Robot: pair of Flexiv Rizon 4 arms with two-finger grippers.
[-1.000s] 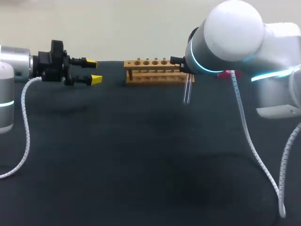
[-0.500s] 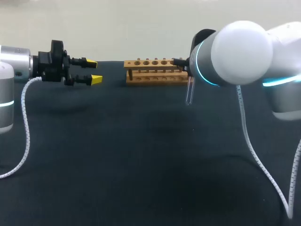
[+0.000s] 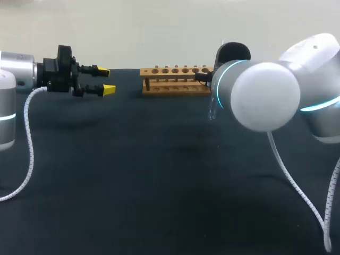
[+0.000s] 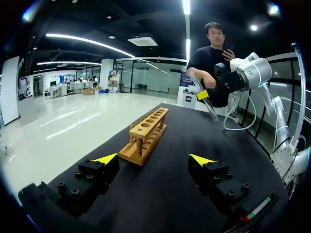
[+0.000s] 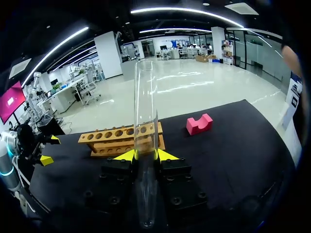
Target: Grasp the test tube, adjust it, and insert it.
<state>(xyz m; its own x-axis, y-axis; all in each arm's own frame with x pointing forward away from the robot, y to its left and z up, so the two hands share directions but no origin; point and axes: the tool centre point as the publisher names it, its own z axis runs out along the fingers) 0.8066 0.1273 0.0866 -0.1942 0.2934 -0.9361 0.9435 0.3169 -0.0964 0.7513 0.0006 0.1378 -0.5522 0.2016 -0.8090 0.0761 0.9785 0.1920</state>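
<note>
Dark bench (image 3: 133, 175) carries a wooden rack (image 3: 175, 79) with a row of holes near its far edge, and a pink block (image 5: 199, 124) lies just past the rack's right end. The right gripper (image 5: 146, 155) is clamped on the clear test tube (image 5: 146, 121), with a yellow tip on each side. The tube hangs above the bench, close to the rack's right end and outside the holes. From overhead the right arm's bulky joint (image 3: 263, 95) hides that gripper and most of the tube. The left gripper (image 3: 106, 79) hovers wide apart, holding nothing, left of the rack
</note>
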